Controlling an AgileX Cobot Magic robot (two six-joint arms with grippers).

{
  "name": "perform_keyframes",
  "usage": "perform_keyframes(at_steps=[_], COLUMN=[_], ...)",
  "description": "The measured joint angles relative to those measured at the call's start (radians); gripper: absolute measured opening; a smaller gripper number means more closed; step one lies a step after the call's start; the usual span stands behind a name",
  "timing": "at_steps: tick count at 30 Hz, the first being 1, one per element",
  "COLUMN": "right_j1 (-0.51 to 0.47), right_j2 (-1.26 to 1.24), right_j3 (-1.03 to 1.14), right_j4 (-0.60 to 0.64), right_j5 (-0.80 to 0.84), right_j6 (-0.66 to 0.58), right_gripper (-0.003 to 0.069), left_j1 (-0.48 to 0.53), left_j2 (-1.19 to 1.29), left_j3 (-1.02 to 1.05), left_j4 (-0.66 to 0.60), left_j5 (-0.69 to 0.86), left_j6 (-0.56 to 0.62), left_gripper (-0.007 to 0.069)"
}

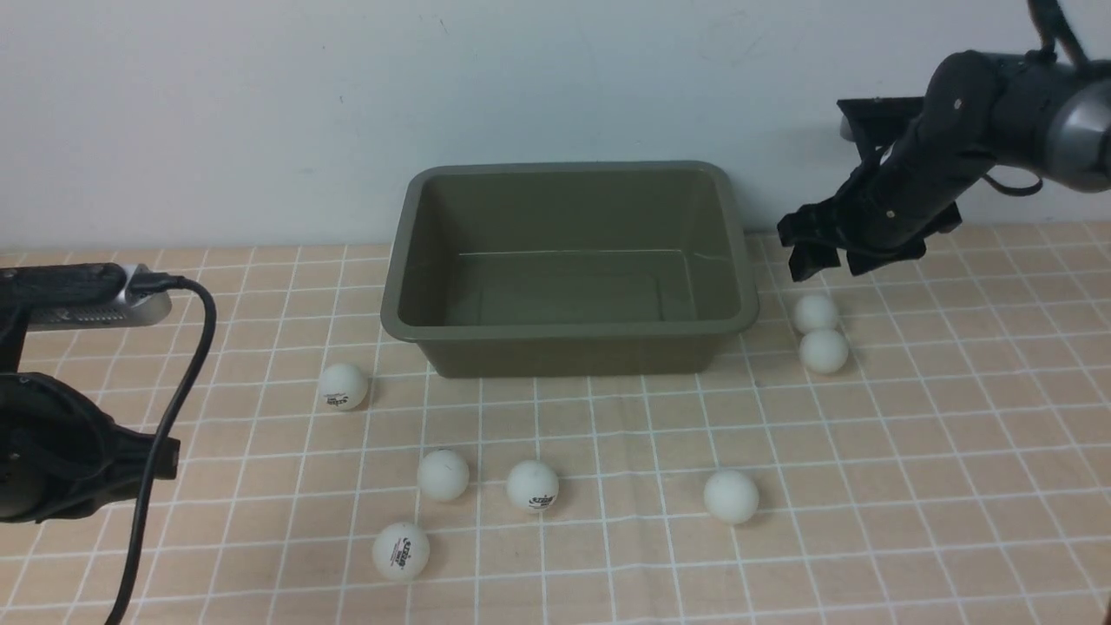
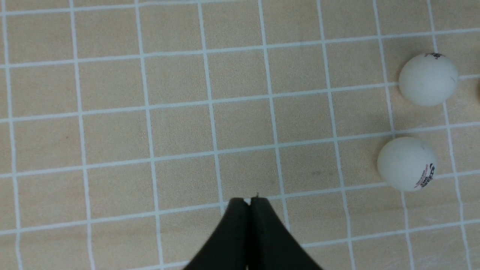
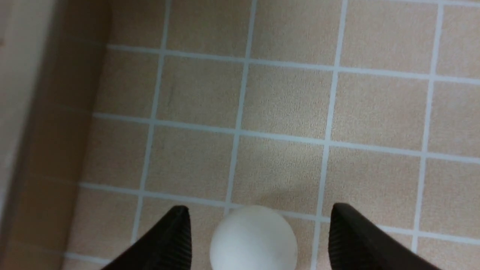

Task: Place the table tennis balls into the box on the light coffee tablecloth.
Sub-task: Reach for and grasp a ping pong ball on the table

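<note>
**Counts.** One olive-green box [image 1: 573, 260], empty, stands on the light coffee tablecloth [image 1: 955, 434]. Seven table tennis balls [image 1: 532, 486] lie on the cloth outside the box: five in front of it and two close together by its right side.

**Hands.** The right hand [image 1: 831, 265] tilts down over the farther ball [image 1: 816, 313] of that pair, fingers spread, gripping nothing. The left hand [image 2: 247, 200] is closed and empty, over bare cloth at the near left.

Left arm [image 1: 52, 460]: matte black housing, silver camera block [image 1: 95, 299] with thick black cable [image 1: 178, 391]. Right arm [image 1: 920, 174]: matte black, small pale screws [image 1: 957, 104], silver-grey joint collar [image 1: 1081, 130]. Right gripper [image 3: 258, 207]: black, ribbed pads [image 3: 176, 240].
</note>
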Motion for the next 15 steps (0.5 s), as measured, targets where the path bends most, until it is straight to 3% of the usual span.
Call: perform_keyframes(at_steps=[15], right_j1=[0.0], right_j2=[0.039], right_j3=[-0.002], right_j4=[0.015], right_j5=[-0.004], right_j6=[-0.001], right_gripper=[0.0447], left_j1=[0.0], left_j2=[0.0], left_j3=[0.0], left_j4=[-0.001], left_j5=[0.0], left_j6=[0.002], left_gripper=[-0.0069])
